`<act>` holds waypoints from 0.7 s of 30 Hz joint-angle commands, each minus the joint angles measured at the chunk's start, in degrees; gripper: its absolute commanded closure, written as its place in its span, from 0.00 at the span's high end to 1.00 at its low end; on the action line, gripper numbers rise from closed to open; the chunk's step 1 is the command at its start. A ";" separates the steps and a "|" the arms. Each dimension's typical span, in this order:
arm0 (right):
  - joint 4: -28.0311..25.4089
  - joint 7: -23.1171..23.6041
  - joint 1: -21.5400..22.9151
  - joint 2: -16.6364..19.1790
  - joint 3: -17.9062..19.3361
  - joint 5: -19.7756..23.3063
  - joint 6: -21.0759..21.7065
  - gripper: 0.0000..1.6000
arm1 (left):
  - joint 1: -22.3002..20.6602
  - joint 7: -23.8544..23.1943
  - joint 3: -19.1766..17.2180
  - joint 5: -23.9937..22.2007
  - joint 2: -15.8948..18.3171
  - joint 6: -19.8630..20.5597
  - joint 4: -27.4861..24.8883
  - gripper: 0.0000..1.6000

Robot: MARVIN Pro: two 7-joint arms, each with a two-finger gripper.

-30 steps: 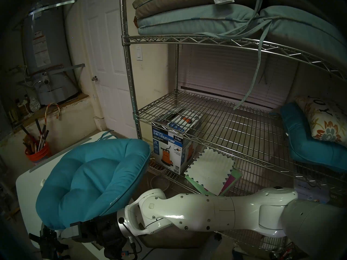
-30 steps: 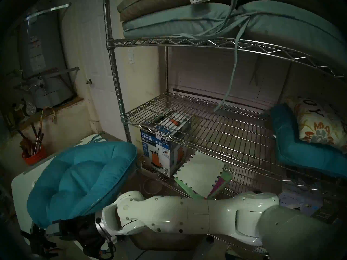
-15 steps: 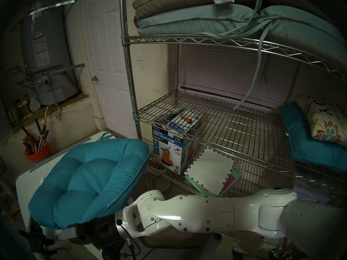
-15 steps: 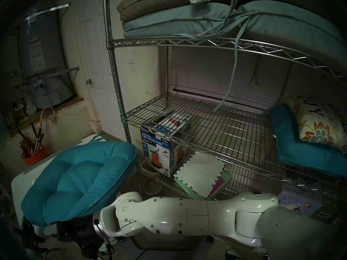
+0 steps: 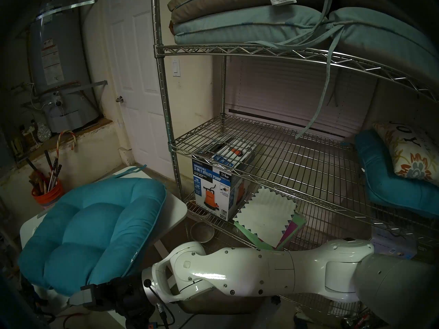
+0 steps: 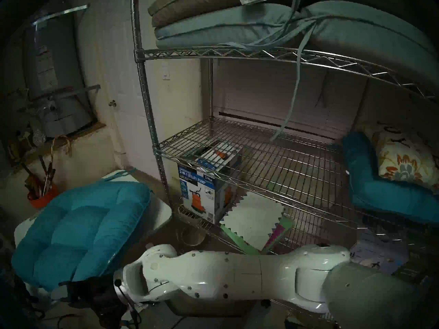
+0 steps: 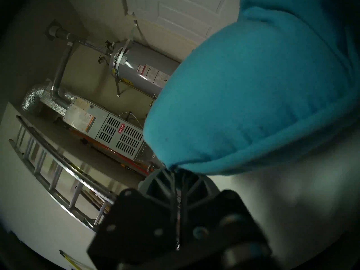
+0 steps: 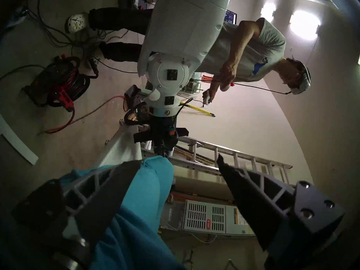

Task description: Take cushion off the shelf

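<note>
The teal-blue tufted cushion (image 5: pixel 92 228) lies off the shelf (image 5: pixel 166 95), spread over the white table (image 5: pixel 177 211) at lower left; it also shows in the other head view (image 6: pixel 78 228). My left gripper (image 7: pixel 173 169) is shut on a corner of the cushion (image 7: pixel 253 88) at its near left edge. It is lost in the dark in the head views. My right gripper (image 8: pixel 177 160) is open, and the cushion's edge (image 8: pixel 140 205) rests against one finger (image 8: pixel 105 187). In the head view it (image 5: pixel 77 297) sits under the cushion's near edge.
A bent teal cushion (image 5: pixel 392 190) with a floral pillow (image 5: pixel 411 155) sits on the middle tier at right. Pale cushions (image 5: pixel 237 24) fill the top tier. A pump box (image 5: pixel 213 190), a floor bowl (image 5: pixel 202 232), an orange bucket (image 5: pixel 47 195) and a person (image 8: pixel 253 55) are near.
The cushion has come down and to the left and flattened onto the table, baring the table's right corner. My left gripper has moved left with it; my right has hardly moved.
</note>
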 commanded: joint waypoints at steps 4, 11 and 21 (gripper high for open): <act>-0.04 0.14 0.29 -1.53 0.62 -0.07 0.55 1.00 | -0.14 -0.36 -0.91 -1.34 1.76 -1.78 -1.43 0.00; -0.04 0.15 0.30 -1.54 0.62 -0.06 0.56 1.00 | -0.52 -0.61 -1.12 -1.43 2.16 -1.78 -1.12 0.00; -0.70 -0.42 -0.24 -0.29 0.46 -0.18 0.89 1.00 | -1.34 -1.35 -1.98 -1.71 3.84 -1.69 0.29 0.00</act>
